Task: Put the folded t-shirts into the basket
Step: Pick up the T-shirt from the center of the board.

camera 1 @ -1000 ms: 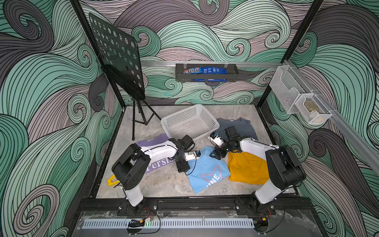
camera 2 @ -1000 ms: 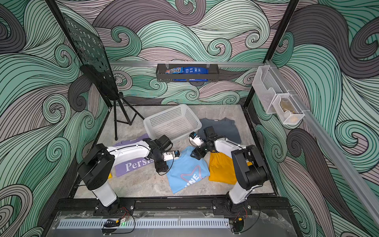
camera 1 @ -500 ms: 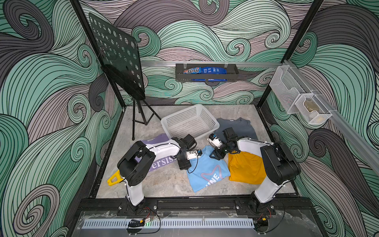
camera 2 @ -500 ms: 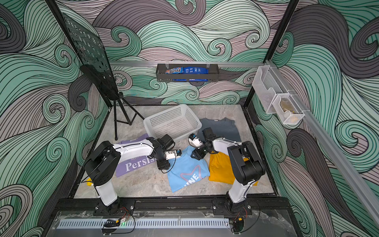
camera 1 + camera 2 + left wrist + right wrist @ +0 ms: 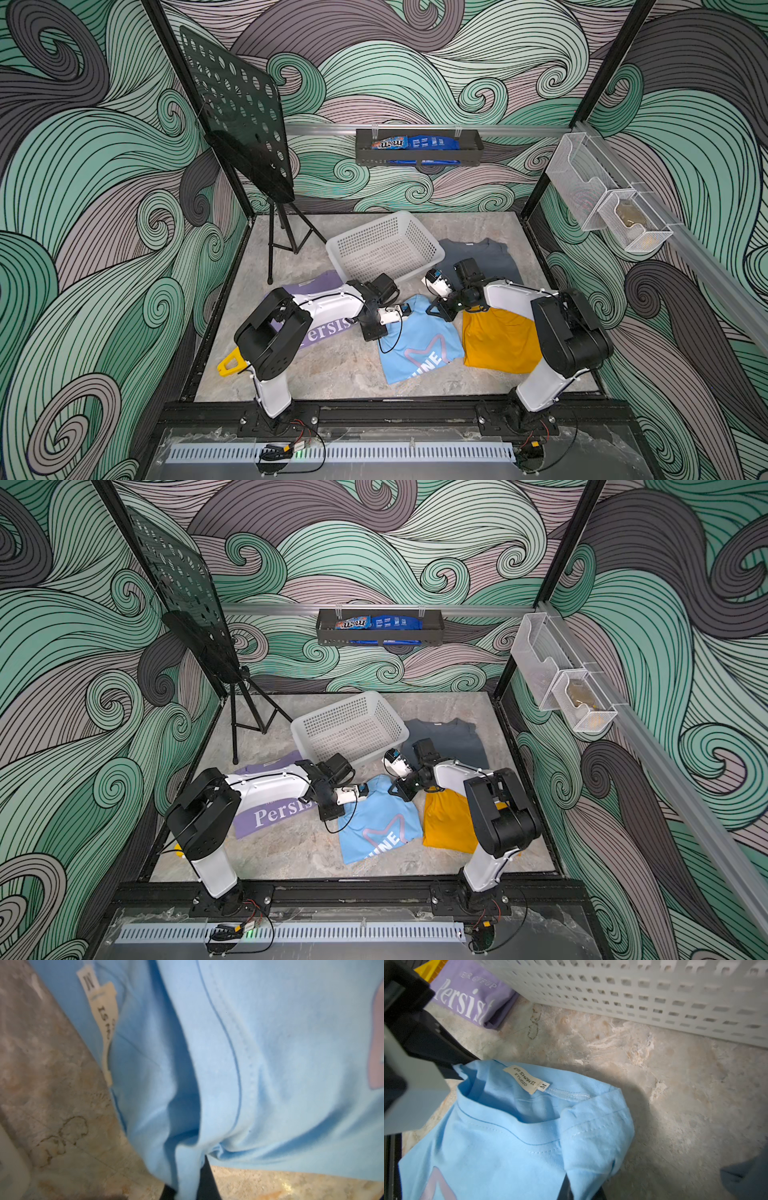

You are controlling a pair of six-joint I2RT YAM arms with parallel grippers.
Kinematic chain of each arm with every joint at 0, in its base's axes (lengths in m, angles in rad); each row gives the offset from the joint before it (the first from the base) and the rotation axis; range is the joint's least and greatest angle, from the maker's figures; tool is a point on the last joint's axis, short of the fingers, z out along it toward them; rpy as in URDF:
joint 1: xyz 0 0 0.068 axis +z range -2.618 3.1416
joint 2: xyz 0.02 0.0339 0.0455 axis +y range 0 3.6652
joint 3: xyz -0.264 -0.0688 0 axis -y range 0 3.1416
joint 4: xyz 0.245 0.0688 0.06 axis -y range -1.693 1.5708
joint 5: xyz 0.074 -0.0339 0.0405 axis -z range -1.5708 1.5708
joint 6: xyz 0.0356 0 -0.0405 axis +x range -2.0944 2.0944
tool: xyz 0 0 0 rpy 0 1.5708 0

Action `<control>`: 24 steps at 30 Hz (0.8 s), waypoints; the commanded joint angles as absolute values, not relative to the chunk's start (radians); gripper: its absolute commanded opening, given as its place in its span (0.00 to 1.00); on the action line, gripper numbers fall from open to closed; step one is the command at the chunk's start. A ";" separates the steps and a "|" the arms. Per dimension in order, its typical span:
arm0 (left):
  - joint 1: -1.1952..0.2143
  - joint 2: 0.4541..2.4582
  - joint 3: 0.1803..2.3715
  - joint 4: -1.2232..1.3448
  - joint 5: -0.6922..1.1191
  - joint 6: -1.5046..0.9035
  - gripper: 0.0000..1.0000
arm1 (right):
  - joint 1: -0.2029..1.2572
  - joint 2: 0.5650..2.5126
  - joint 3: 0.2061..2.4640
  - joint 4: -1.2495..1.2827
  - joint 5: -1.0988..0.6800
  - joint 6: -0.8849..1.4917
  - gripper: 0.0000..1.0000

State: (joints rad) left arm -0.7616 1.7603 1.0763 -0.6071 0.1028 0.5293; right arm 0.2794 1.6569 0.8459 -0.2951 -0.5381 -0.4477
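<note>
The light blue t-shirt (image 5: pixel 419 347) (image 5: pixel 374 827) lies on the floor in front of the white basket (image 5: pixel 384 253) (image 5: pixel 349 729). My left gripper (image 5: pixel 375 331) (image 5: pixel 187 1187) is shut on its collar-end corner on the left. At the other collar-end corner, blue cloth is pinched in my shut right gripper (image 5: pixel 439 311) (image 5: pixel 581 1189). The lavender t-shirt (image 5: pixel 322 286) (image 5: pixel 471 999) lies under the left arm. Under the right arm lies the mustard t-shirt (image 5: pixel 498 343), with the grey t-shirt (image 5: pixel 482 257) behind it. Nothing is in the basket.
A black music stand (image 5: pixel 241 112) stands at the back left. A black wall tray (image 5: pixel 417 147) holds candy bags, and white mesh bins (image 5: pixel 602 199) hang on the right wall. A yellow tool (image 5: pixel 228 365) lies by the left arm's base.
Both grippers went from open to shut, each on a collar-end corner of the light blue t-shirt. The arms barely shifted.
</note>
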 commanded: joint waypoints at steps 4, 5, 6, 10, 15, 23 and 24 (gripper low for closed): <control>-0.745 1.613 1.079 -0.641 0.138 0.568 0.00 | 0.211 1.484 0.805 -0.267 -0.742 -0.494 0.00; -0.745 1.594 1.084 -0.656 0.140 0.577 0.00 | 0.207 1.463 0.805 -0.275 -0.758 -0.507 0.00; -0.743 1.570 1.093 -0.671 0.142 0.583 0.00 | 0.205 1.443 0.806 -0.282 -0.770 -0.516 0.00; -0.742 1.498 1.163 -0.771 0.134 0.603 0.00 | 0.189 1.348 0.851 -0.296 -0.818 -0.514 0.00; -0.720 1.444 1.320 -0.911 0.098 0.606 0.00 | 0.187 1.309 0.978 -0.305 -0.850 -0.468 0.00; -0.646 1.466 1.593 -1.034 0.011 0.658 0.00 | 0.192 1.394 1.210 -0.187 -0.864 -0.296 0.00; -0.635 1.480 1.621 -1.032 -0.003 0.669 0.00 | 0.197 1.415 1.244 -0.174 -0.850 -0.273 0.00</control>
State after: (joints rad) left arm -0.6621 1.4647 1.5532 -0.9588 0.0486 0.6270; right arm 0.1917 1.3674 1.1694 -0.2401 -0.8288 -0.3618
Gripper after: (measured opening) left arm 0.095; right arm 0.115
